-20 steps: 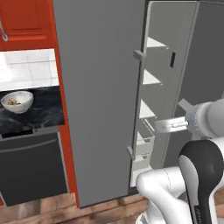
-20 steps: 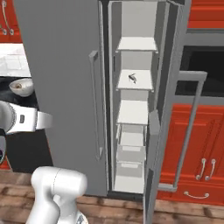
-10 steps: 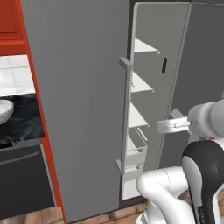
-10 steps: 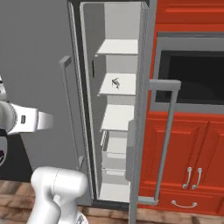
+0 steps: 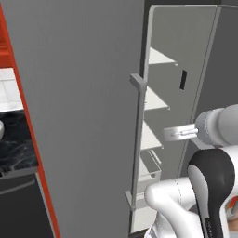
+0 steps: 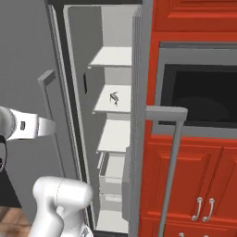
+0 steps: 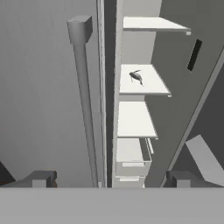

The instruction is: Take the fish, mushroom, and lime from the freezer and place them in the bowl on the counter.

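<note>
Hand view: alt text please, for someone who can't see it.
Open freezer seen along the open gripper: pale shelves stacked inside, a small dark fish lying on the second shelf from the top. The shut door's long bar handle runs alongside, at the picture's left.

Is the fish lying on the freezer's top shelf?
No, the fish lies on the second shelf down in the freezer.

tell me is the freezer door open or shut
Open: the freezer door stands swung out, baring pale shelves with a small dark item on one.
</note>
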Robot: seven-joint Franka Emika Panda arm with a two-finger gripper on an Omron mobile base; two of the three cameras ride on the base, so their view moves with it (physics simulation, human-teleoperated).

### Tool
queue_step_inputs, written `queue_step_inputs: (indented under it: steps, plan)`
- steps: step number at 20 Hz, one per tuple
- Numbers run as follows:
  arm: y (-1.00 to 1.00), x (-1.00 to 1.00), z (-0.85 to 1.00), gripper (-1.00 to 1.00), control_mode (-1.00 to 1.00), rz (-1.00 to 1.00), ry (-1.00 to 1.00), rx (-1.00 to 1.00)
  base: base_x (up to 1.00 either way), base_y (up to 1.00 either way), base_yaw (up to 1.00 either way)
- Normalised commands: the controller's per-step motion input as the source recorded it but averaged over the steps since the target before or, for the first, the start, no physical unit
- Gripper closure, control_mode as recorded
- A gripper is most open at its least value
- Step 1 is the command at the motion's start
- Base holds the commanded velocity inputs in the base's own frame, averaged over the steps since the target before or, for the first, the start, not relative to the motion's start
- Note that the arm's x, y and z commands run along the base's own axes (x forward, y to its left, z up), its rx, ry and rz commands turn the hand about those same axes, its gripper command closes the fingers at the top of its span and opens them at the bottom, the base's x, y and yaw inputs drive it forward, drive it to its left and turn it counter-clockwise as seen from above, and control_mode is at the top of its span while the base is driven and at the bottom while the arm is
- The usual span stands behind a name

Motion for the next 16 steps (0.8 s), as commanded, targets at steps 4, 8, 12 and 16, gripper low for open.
queue_step_inputs:
  steps: [4,8,12,16]
  plan:
    - [0.0,0.0,0.0,-1.0,1.0,0.0,0.0,0.0,0.13,-0.51,0.0]
    - [0.0,0.0,0.0,-1.0,1.0,0.0,0.0,0.0,0.31,-0.35,0.0]
    - [0.0,0.0,0.0,-1.0,1.0,0.0,0.0,0.0,0.64,-0.31,0.0]
    - [0.0,0.0,0.0,-1.0,1.0,0.0,0.0,0.0,0.63,-0.64,0.0]
